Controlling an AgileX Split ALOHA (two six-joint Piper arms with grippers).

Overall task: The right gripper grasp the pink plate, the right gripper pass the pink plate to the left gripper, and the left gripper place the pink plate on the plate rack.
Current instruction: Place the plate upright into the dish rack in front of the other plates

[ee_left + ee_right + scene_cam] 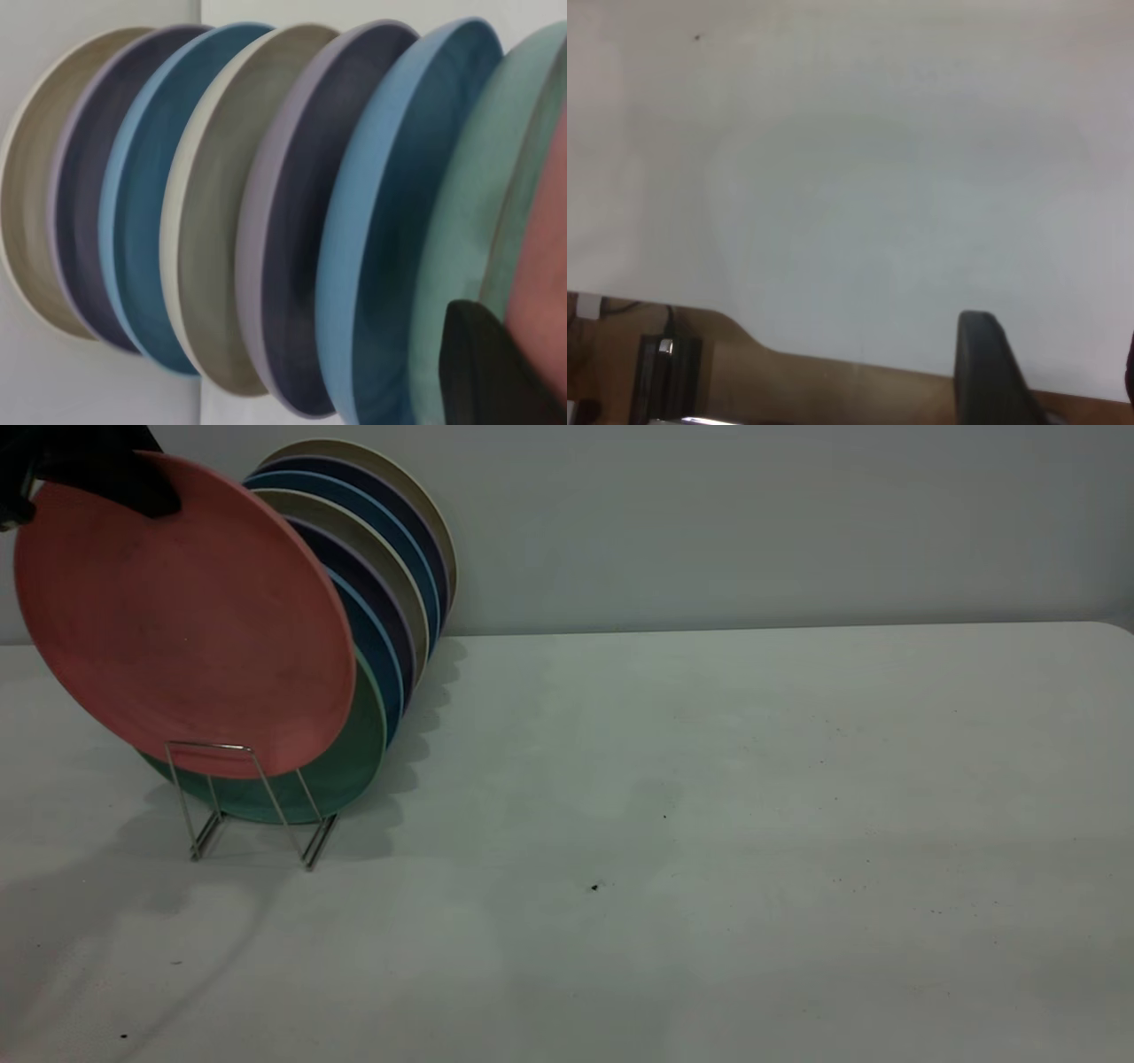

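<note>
Up at the top left corner of the exterior view, the left gripper (133, 487) is clamped on the upper rim of the pink plate (186, 615), one black finger (483, 372) lying over the plate's face. The pink plate is held tilted, its lower edge down behind the front wire loop of the plate rack (252, 802), at the near end of the row. Just behind it, and touching or nearly so, stands the teal-green plate (354, 757), and behind that lean further plates in blue (376, 642), dark purple (372, 589) and beige (368, 536), then another blue, purple and beige. The rack stands on the white table (709, 824). The right gripper (1045, 376) is out of the exterior view; its wrist view shows it over the table's edge, fingers parted and holding nothing.
</note>
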